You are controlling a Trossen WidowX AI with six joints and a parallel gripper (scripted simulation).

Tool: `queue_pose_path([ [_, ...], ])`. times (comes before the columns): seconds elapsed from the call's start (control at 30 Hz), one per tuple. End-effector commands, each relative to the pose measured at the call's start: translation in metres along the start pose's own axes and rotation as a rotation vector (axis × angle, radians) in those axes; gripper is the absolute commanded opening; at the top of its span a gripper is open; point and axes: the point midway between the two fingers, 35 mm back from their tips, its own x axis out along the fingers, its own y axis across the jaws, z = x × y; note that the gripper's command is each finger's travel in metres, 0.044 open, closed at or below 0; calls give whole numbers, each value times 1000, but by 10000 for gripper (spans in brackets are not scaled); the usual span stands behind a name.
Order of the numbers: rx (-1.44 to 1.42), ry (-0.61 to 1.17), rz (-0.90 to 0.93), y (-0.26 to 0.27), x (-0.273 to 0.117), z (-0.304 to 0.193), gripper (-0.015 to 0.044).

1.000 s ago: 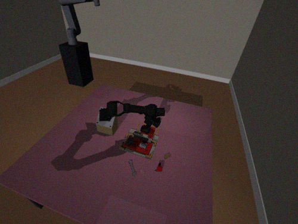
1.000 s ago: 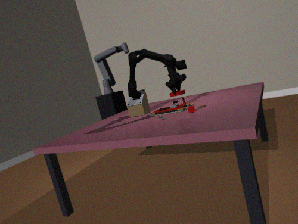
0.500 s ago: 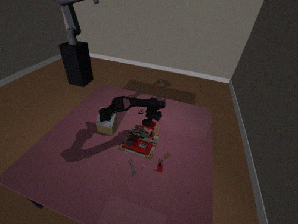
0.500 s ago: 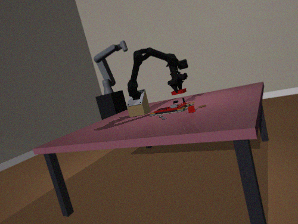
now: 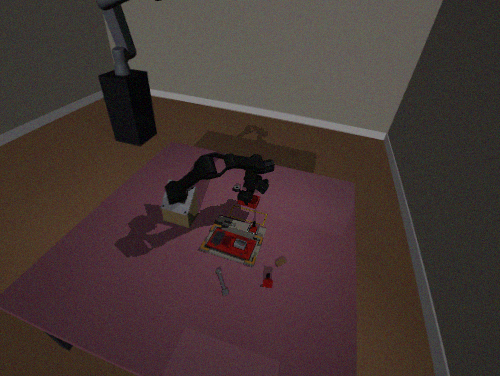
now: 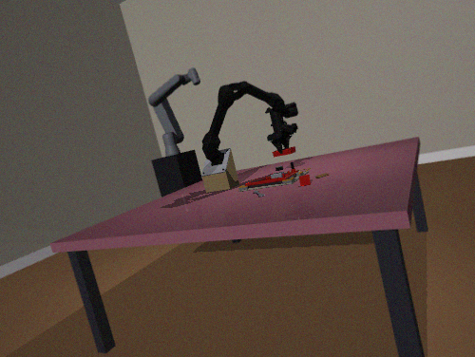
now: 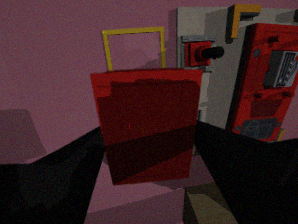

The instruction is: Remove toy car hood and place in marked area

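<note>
My gripper (image 5: 246, 199) (image 6: 283, 149) (image 7: 148, 127) is shut on the red hood (image 5: 254, 201) (image 6: 285, 152) (image 7: 149, 107) and holds it up in the air, clear of the table and the car. The toy car (image 5: 228, 244) (image 7: 244, 100) is a red body on a grey board with yellow-orange corner brackets, to the right in the wrist view. The marked area is a yellow outline (image 5: 267, 218) (image 7: 134, 31) on the table beside the board. In the wrist view the hood hides its near side.
A red part with a black knob (image 5: 253, 229) (image 7: 197, 54) sits on the board. A grey wrench (image 5: 222, 282), another red part (image 5: 268, 283) (image 6: 305, 180) and a tan piece (image 5: 281, 261) (image 6: 322, 176) lie on the table. A small round object (image 5: 236, 187) is near my gripper.
</note>
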Motion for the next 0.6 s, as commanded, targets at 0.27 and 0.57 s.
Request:
queue_pose_path([
  [0.27,11,-1,6,4,3,1,0],
  [0.57,11,-1,7,4,9,2,0],
])
